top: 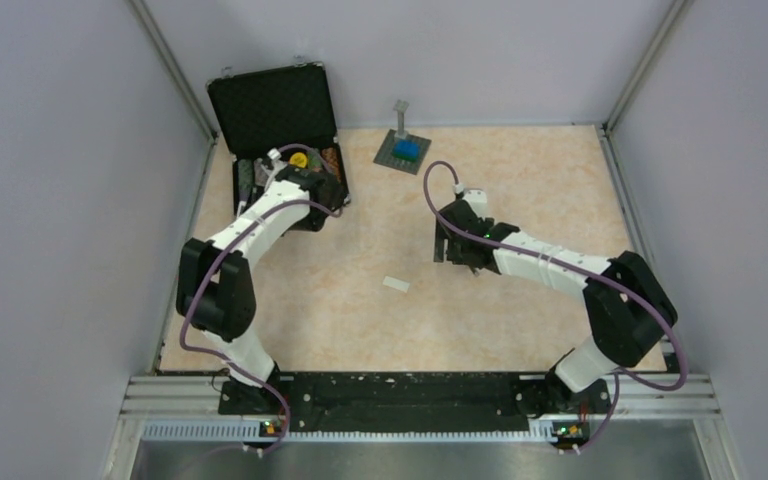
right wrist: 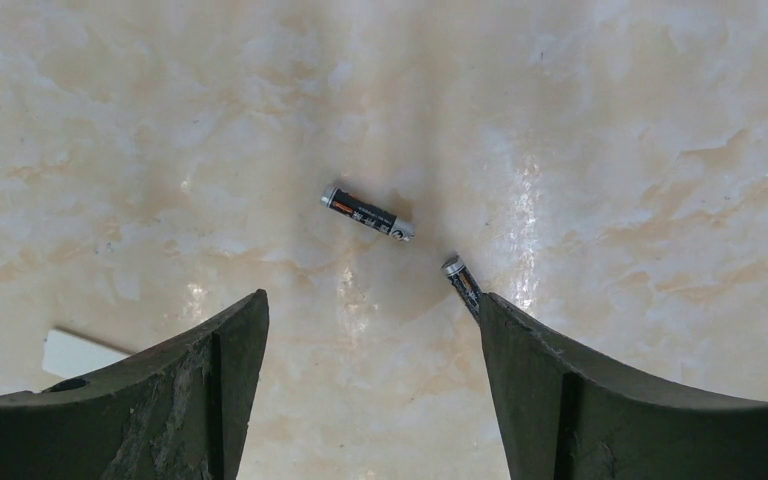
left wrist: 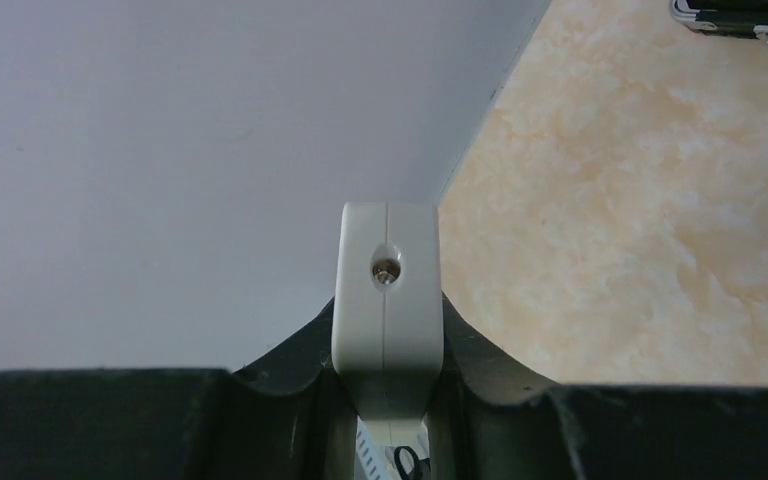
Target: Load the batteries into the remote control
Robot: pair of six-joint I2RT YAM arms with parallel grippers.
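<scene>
**Operator:** What is the layout, largest item first?

**Technician:** The table (top: 360,330) carries everything. An open black case (top: 275,120) sits at its far left corner. The left gripper (left wrist: 387,335) hangs near that case, clamped on the broad faces of the remote control (left wrist: 387,290), whose end faces the wrist camera. The right gripper (right wrist: 372,305) hovers over the middle of the table, somewhat toward the right edge, with its jaws spread wide and nothing between them. A small white cover plate (right wrist: 78,352) lies flat beside its left finger. The 2 batteries (right wrist: 367,213) lie on the bare table below that gripper.

**Operator:** Which battery should be picked first?

**Technician:** Take the 1 in full view. It lies slanted across the gap, clear of both fingers. The second battery (right wrist: 463,284) disappears behind the right finger (right wrist: 560,390), and whether they touch cannot be told.

**Operator:** How should the pick be done?

**Technician:**
1. Turn the wrist so the pads close across the barrel, not along it.
2. Centre the gap on the barrel's middle.
3. Descend straight, because a sideways sweep would likely roll the second battery.
4. Close gently, since a thin round cell may squirt out.

**Operator:** Is the remote ready?

**Technician:** Its compartment is not visible here, so confirm its facing before insertion.
</scene>
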